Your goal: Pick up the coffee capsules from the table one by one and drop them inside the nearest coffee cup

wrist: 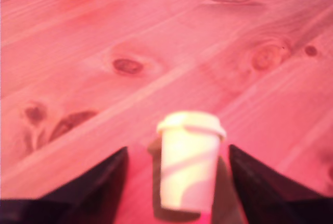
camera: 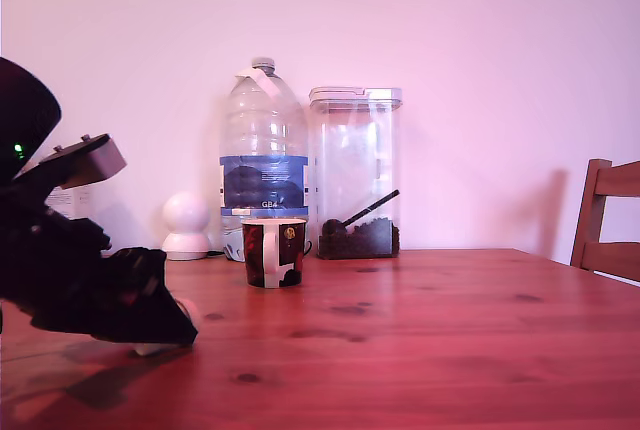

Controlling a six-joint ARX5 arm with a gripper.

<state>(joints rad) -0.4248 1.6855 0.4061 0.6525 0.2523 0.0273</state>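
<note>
Reddish bench (camera: 420, 340) fills the foreground, knotted and grained. At the exterior view's left the black arm (camera: 60, 280) reaches down to the wood, its gripper (wrist: 177, 182) released, jaws spread either side of the cream capsule (wrist: 188, 161), which lies between them, touching neither. Behind stand a water bottle (camera: 263, 155) with a blue label reading "GB4", a clear canister (camera: 355, 170) holding a dark scoop, and a chair (camera: 608, 220). Nothing blocks the dark cup (camera: 273, 251); a white figure (camera: 186, 225) sits beyond.

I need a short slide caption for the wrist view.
Open gripper low over the table, coffee capsule lying between its fingers.
</note>
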